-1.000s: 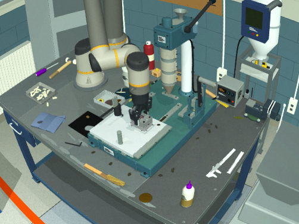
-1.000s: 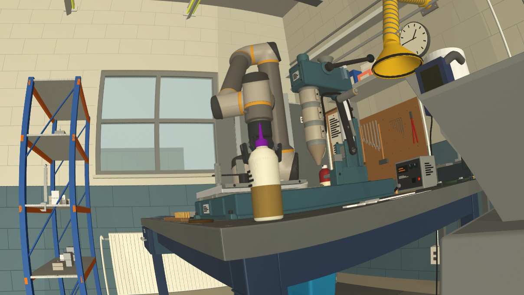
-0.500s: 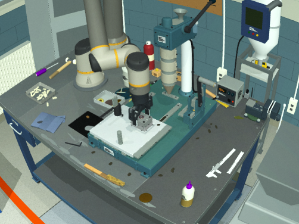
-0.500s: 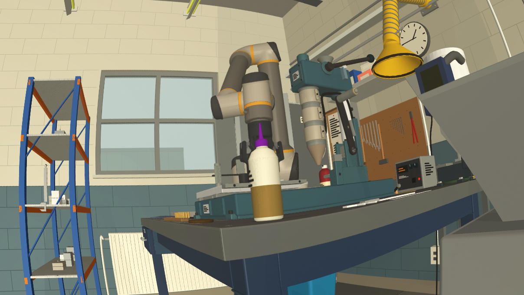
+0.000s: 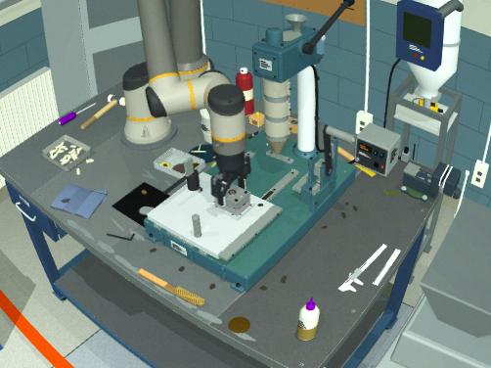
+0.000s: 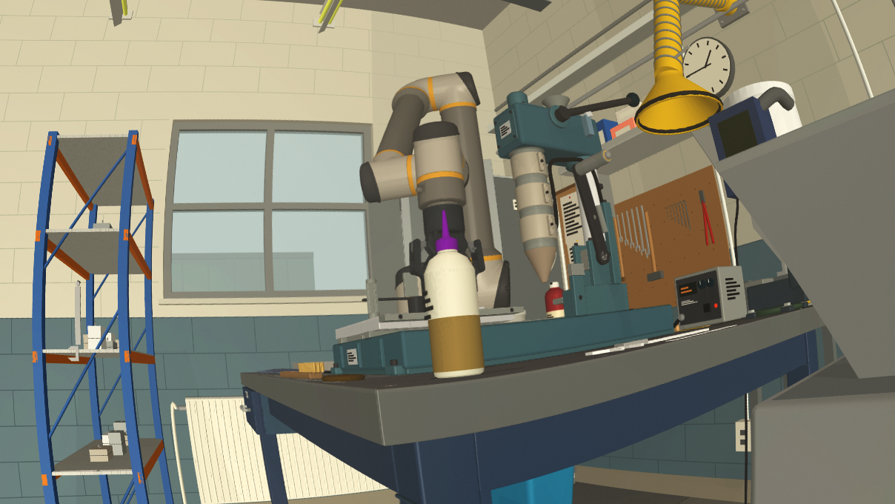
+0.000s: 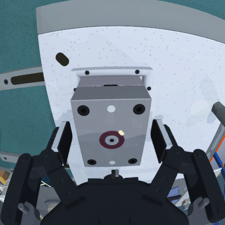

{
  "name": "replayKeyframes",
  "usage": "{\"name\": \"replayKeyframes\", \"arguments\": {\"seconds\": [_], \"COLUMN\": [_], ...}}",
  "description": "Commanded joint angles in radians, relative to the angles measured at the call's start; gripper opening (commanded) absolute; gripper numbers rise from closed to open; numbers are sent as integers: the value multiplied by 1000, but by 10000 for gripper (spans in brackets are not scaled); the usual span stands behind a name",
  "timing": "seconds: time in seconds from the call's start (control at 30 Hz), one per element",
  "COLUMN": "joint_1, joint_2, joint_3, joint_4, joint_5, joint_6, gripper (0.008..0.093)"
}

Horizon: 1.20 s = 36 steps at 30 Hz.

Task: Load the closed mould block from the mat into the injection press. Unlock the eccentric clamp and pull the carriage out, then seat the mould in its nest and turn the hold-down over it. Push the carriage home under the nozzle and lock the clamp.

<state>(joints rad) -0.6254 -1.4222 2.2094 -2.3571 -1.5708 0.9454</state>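
On the pulled-out white carriage (image 5: pixel 212 220) the grey mould block (image 5: pixel 236 200) (image 7: pixel 111 127) sits in its nest, against the nest's white rim (image 7: pixel 112 72). Its top face has a dark red ring and black screw heads. My gripper (image 5: pixel 230 188) (image 7: pixel 111 139) stands directly over the block, open and holding nothing, with a finger on each side of it. The black hold-down arm (image 5: pixel 188 178) stands at the carriage's left edge, turned away from the block. A grey pull post (image 5: pixel 196 225) rises from the carriage. The clamp lever (image 5: pixel 330 151) stands by the press column. The black mat (image 5: pixel 137 203) lies empty.
The teal press base (image 5: pixel 274 230) fills the bench centre, its nozzle (image 5: pixel 277 115) hanging behind the carriage. A glue bottle (image 5: pixel 308 320) (image 6: pixel 453 307) stands at the front edge and hides the gripper in the second side camera. A parts tray (image 5: pixel 173 164), blue cloth (image 5: pixel 78 199) and brush (image 5: pixel 171 287) lie around.
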Motion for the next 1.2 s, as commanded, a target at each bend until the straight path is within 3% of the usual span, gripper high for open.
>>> {"name": "replayKeyframes", "arguments": {"seconds": [0.0,0.8,1.17], "joint_1": [0,0,0], "joint_2": [-3,-87,-99], "joint_3": [-2,-55,-65], "joint_4": [2,140,162], "joint_5": [0,0,0], "joint_6": [0,0,0], "gripper": [880,880,880]}}
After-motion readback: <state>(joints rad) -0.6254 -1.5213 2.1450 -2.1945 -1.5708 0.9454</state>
